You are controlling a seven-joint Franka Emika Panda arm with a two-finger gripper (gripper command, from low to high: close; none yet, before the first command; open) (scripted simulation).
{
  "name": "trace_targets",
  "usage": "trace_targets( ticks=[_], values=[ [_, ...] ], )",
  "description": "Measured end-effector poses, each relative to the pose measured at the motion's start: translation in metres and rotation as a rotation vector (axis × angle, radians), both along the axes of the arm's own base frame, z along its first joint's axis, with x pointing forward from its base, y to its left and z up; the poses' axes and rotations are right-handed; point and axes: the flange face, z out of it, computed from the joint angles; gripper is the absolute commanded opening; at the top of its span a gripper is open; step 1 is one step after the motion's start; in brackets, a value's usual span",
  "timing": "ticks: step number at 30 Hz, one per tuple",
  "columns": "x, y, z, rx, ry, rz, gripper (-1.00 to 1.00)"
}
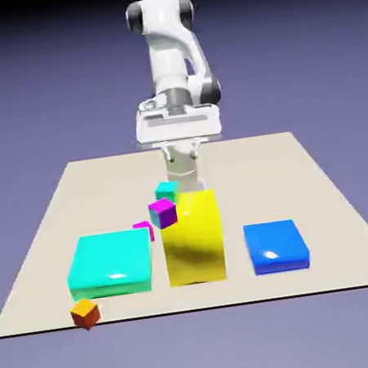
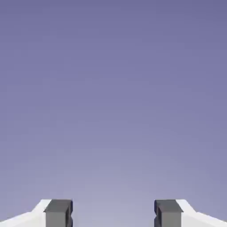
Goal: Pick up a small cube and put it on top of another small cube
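My tool [image 2: 113, 213], spread and holding nothing, hangs above the desk [image 1: 251, 169]. Beyond: a purple cube [image 1: 163, 213] on top of the yellow block [image 1: 193, 244], in the exterior view. Presumably light and stiff, it is best taken by opposite side faces, squarely, lest it slip.

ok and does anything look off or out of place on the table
The small orange cube looks odd: it sits at the tabletop's near edge, on the exterior view's left, seemingly partly over it.
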Motion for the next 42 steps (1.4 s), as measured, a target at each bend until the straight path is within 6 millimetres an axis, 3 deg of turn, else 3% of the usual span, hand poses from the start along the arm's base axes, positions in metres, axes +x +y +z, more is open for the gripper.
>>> trace_targets(
  ticks=[9, 18, 23, 29, 30, 34, 35, 37, 42],
  values=[
    [0.075, -0.074, -0.049, 0.043, 0.218, -0.188, 0.00],
    [0.123, -0.169, -0.129, 0.114, 0.431, -0.382, 0.00],
    [0.135, -0.224, -0.185, 0.163, 0.547, -0.485, 0.00],
    [0.132, -0.289, -0.260, 0.233, 0.680, -0.607, 0.00],
    [0.132, -0.289, -0.260, 0.233, 0.681, -0.607, 0.00],
    [0.134, -0.291, -0.322, 0.233, 0.681, -0.607, 0.00],
    [0.134, -0.290, -0.330, 0.233, 0.681, -0.607, -1.00],
    [0.134, -0.290, -0.330, 0.233, 0.680, -0.607, -1.00],
    [0.133, -0.284, -0.253, 0.240, 0.679, -0.613, -1.00]
  ],
)
